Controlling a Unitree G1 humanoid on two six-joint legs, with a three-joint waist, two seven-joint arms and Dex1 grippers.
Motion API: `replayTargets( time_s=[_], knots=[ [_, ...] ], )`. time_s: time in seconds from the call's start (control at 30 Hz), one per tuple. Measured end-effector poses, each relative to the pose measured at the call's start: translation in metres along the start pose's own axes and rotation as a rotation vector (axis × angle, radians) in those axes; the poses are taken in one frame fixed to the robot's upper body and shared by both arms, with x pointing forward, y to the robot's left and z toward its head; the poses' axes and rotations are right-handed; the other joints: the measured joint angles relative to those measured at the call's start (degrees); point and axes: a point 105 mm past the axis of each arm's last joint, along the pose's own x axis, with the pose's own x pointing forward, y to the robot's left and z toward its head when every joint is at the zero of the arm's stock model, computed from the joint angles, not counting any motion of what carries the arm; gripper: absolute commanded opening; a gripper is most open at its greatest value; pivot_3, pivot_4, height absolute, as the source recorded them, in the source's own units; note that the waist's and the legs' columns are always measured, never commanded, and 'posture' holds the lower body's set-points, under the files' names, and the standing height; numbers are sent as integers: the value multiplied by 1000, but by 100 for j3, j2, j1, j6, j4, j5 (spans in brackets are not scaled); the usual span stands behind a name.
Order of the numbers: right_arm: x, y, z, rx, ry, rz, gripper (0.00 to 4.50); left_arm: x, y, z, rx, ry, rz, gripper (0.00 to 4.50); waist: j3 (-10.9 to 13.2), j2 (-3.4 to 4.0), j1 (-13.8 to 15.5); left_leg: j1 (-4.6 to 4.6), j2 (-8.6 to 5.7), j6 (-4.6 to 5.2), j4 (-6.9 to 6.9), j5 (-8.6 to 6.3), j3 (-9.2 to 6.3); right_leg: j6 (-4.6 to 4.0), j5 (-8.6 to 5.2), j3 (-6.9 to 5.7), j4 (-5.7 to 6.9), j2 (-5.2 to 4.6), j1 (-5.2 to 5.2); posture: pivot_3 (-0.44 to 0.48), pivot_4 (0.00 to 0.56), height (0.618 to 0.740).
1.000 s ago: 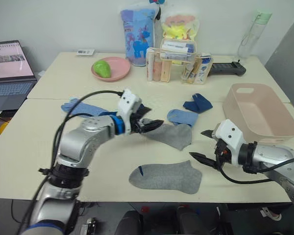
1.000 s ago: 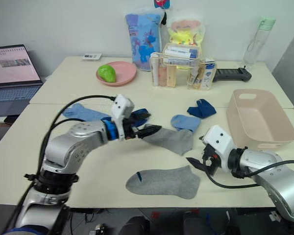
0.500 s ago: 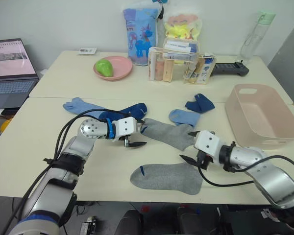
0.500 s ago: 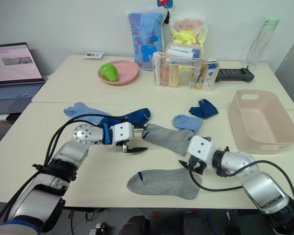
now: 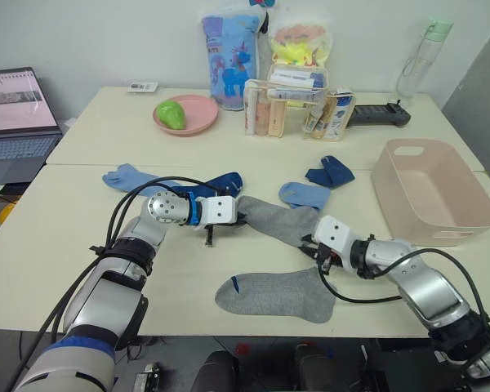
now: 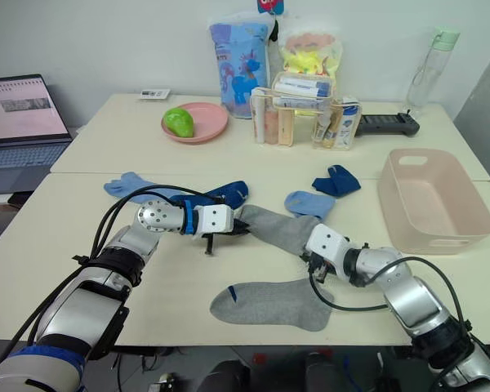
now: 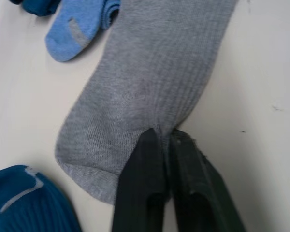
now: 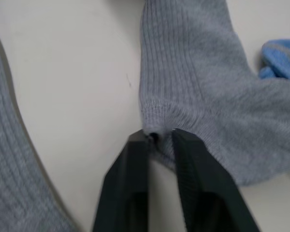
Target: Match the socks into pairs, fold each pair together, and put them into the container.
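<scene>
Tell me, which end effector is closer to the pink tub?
The right. The right end effector pinches the grey sock at its end toward the tub; the left end effector pinches its far end.

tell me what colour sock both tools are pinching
Grey, ribbed knit. The left tool and right tool each pinch one end of the grey sock; left eye view shows it best.

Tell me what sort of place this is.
Probably an office or lab staged as a home test area: pale tables pushed together, an open laptop, and toiletries in a clear organiser.
</scene>
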Motion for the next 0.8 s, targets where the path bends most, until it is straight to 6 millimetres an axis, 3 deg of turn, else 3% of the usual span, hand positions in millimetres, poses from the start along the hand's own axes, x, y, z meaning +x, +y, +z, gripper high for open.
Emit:
replayTargets(
  time_s=[0.13,0.27,0.43,0.57,0.67,0.8],
  knots=[
    [-1,0,3,29,-16,13,40,-7,-5,2,-47,-17,-59,0,0,1,-5,-3,0,-4,-2,2,-1,1,-1,0,-2,0,-3,0,150,703],
    [-14,-2,17,184,-64,24,40,-17,-26,10,-187,-58,-181,0,1,3,-41,-9,8,-10,-4,5,-13,1,-1,15,1,2,-8,0,150,703],
    [-41,21,37,388,-109,124,40,-60,-57,21,-378,-6,-365,0,4,7,-64,-12,14,1,-8,-1,-32,-2,-3,4,0,7,-4,0,150,703],
    [-52,37,55,554,-168,200,40,-79,-72,47,-584,-25,-472,0,6,11,-63,-3,9,12,-6,-7,-34,-2,-3,3,2,7,6,0,150,703],
    [-56,40,52,623,-131,211,40,-85,-76,57,-700,-42,-512,0,8,15,-41,0,2,13,-6,-7,-32,-1,-3,2,2,7,7,0,150,703],
    [-54,34,37,682,-40,142,40,-73,-72,52,-792,-38,-528,0,9,15,-17,-1,-3,13,-5,-7,-26,-1,-4,5,4,13,4,0,150,703]
  ],
)
